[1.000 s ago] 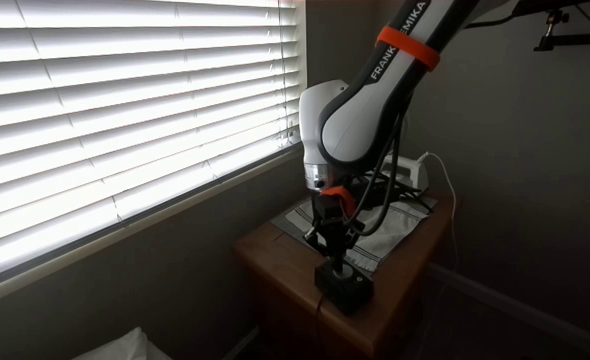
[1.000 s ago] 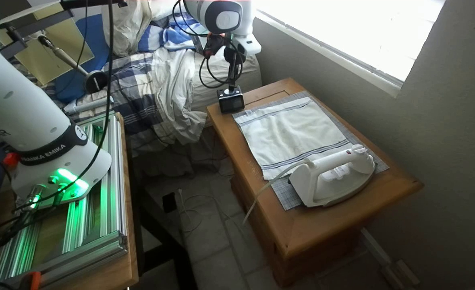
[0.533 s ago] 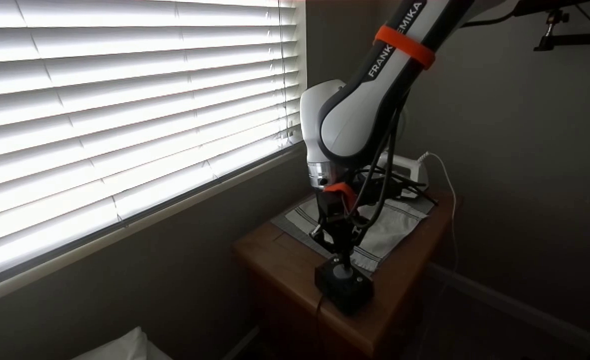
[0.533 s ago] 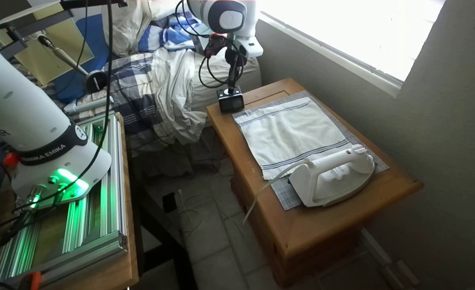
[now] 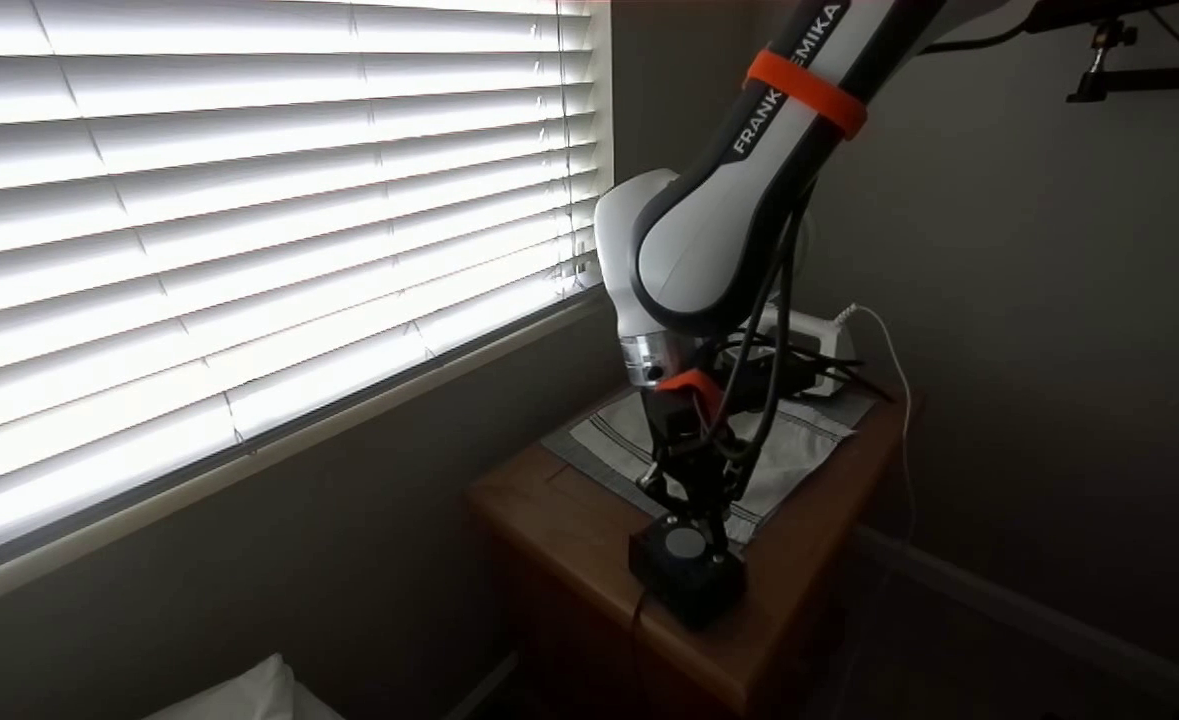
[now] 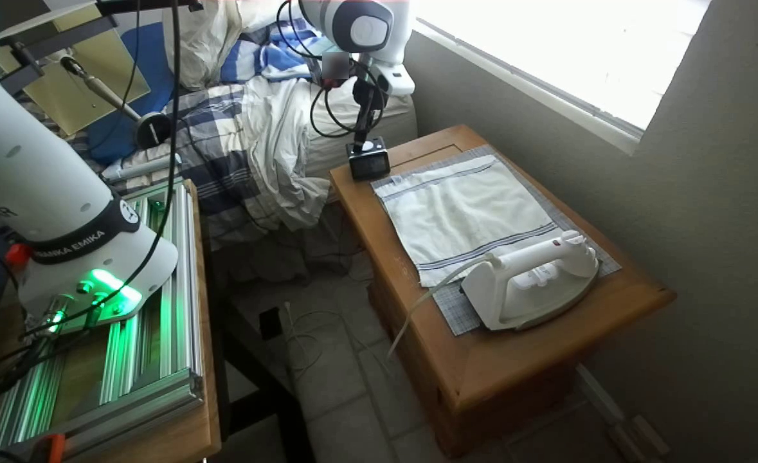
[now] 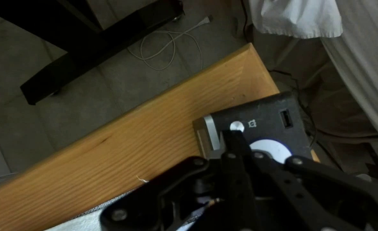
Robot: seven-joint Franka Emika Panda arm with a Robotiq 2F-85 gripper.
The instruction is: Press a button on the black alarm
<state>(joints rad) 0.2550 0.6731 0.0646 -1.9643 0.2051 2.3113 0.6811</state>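
The black alarm (image 7: 265, 110) sits near one corner of a wooden table (image 6: 520, 360), just beside a striped cloth (image 6: 469, 212). Above it the gripper (image 7: 235, 138) points down, its fingers (image 7: 232, 144) together in one narrow tip. From here I cannot tell whether that tip touches the alarm: in the wrist view it covers the lower edge of a small silver button (image 7: 237, 125), and the gripper's dark body hides part of a large pale disc (image 7: 272, 148). The screen (image 6: 371, 168) is too dark to read. In an exterior view the robot arm (image 5: 714, 240), cut off at the top, partly hides a white iron (image 5: 837, 348).
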